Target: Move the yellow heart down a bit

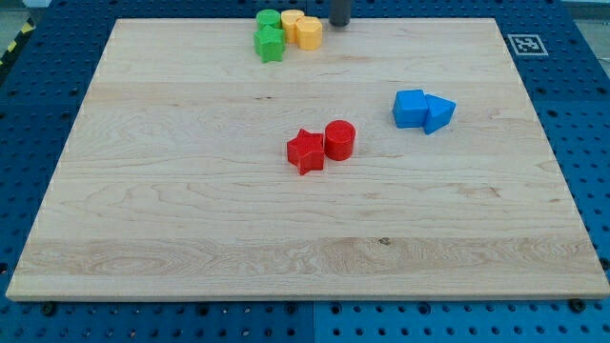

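- Camera view: a pale wooden board (191, 210) lies on a blue perforated table (38, 57), with a black-and-white marker tag (526, 43) at the board's top-right corner.
- My tip (339, 24), the lower end of a dark rod entering from the view's top edge, stands near the board's top edge, just to the right of the yellow blocks; whether it touches them cannot be told. It is a bare rod with nothing to open or close, and it holds nothing.
- The yellow heart (309, 32) sits at the top centre of the board, pressed against a second yellow block (292, 21) on its lower right; which of the two is the heart is hard to tell at this size.
- To their left, touching them, sit a green block (268, 20) and, below it, a green star (271, 44).
- Near the board's middle, a red star (306, 151) touches a red cylinder (340, 140) on its right.
- At the right, a blue cube (411, 109) abuts a blue wedge-like block (438, 113).
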You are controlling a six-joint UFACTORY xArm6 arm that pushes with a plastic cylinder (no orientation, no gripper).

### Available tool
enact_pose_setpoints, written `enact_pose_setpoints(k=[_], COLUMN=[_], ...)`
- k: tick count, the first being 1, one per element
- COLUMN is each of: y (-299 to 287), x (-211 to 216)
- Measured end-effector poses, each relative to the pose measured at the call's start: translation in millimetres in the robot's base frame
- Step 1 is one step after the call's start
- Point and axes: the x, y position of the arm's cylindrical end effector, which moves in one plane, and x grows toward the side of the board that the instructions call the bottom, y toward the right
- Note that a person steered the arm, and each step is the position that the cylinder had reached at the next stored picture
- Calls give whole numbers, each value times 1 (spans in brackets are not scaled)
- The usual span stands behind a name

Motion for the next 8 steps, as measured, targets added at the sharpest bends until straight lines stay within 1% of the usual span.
enact_pose_setpoints(k=[1, 3, 6, 7, 8], y=[-28, -56, -80, -109, -121], x=[-2, -1, -1, -1, -1])
